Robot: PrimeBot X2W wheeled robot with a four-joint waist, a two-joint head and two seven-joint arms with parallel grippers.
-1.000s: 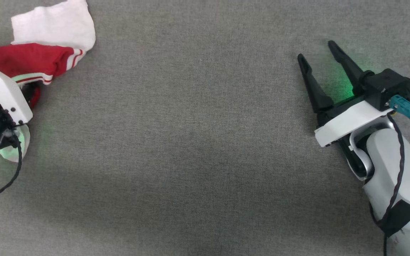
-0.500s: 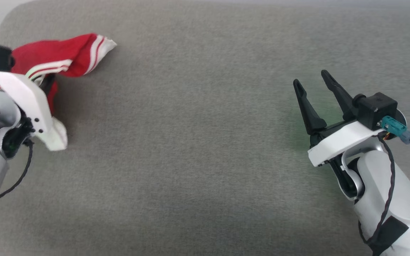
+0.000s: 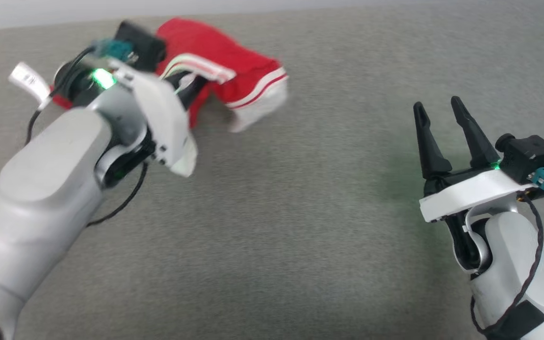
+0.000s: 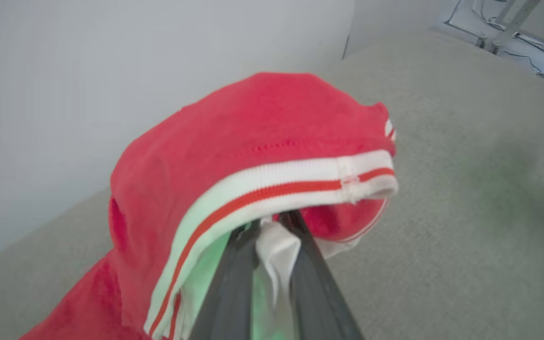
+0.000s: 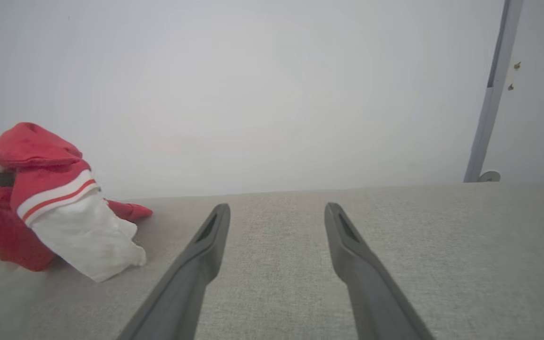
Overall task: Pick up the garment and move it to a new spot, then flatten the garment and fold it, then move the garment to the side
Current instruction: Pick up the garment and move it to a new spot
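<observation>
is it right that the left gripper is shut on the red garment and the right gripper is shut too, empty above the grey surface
The right gripper is open, not shut: the right wrist view shows its fingers apart, empty above the grey surface. The left gripper is shut on the garment.

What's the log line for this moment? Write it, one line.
step: move garment | left gripper: shut on garment | right gripper: open, empty | garment: bunched, not yet flattened
</observation>
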